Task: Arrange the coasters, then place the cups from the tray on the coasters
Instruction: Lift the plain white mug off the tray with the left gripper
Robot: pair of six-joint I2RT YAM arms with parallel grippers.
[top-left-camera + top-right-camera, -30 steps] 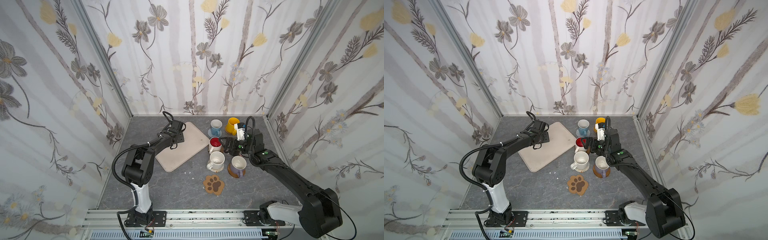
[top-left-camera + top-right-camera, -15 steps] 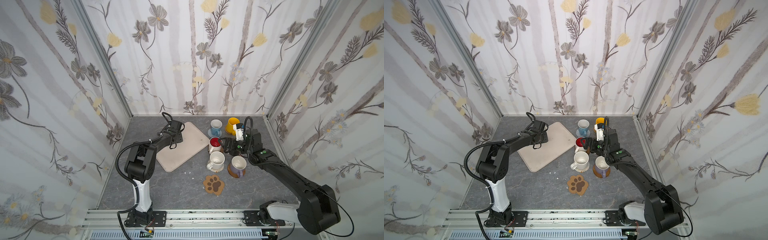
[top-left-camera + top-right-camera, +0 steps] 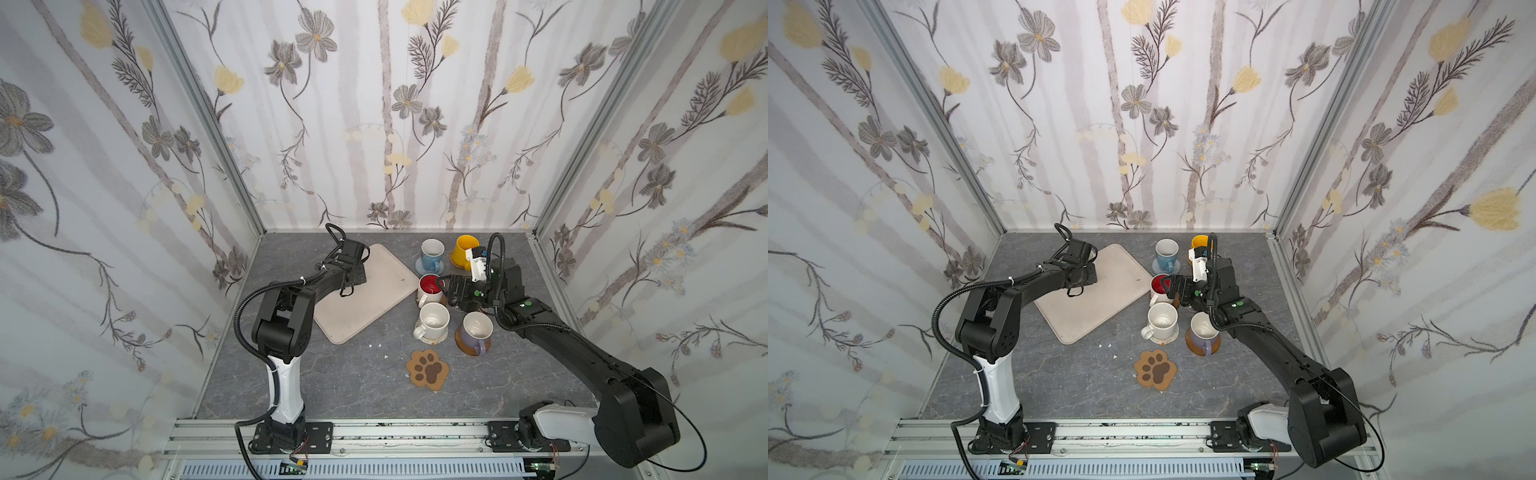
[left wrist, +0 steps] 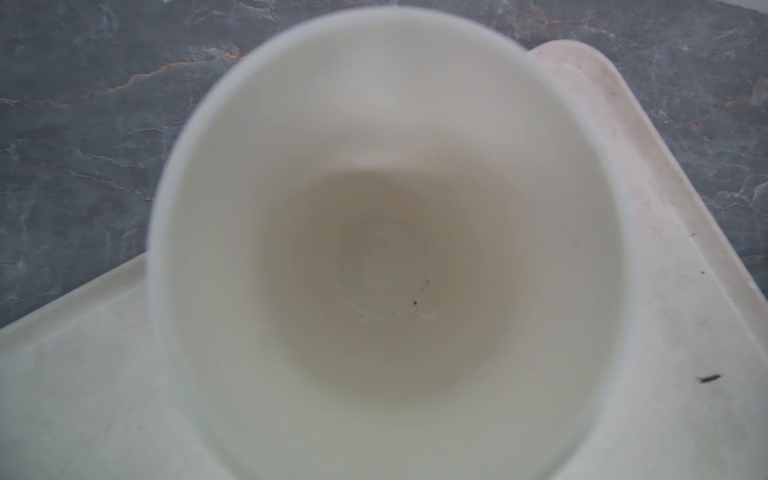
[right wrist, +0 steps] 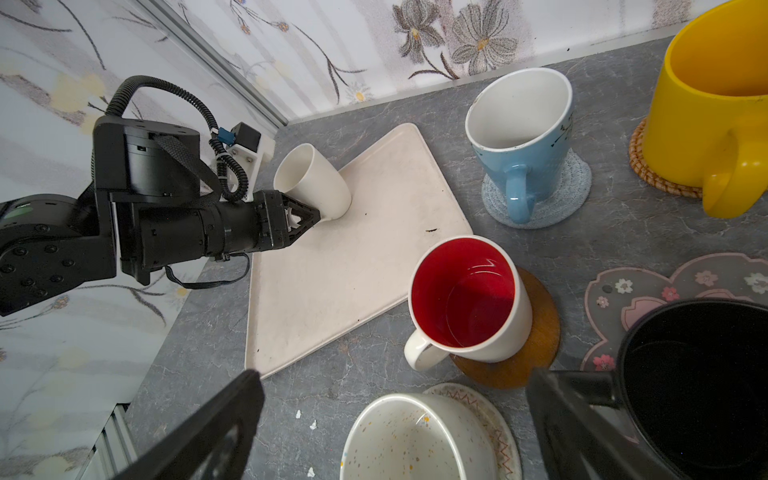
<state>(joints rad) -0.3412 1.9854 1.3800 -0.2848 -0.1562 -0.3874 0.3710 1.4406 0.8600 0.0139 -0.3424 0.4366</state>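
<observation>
Lifting the white cup (image 5: 311,178) off the tray (image 5: 353,270) needs a sure hold: your left gripper (image 5: 315,217) has its jaws narrowed at the cup's base, but the grip is unclear, so squeeze first.

Left arm (image 3: 286,316): the elbow has swung inward and toward the rear wall over the last second, and the forearm now sits closer along the tray (image 3: 374,307) edge. Left gripper (image 5: 313,217): the jaws have drawn in from a wider gap. In the right wrist view they now meet against the lower side of the tilted white cup (image 5: 311,183).
</observation>
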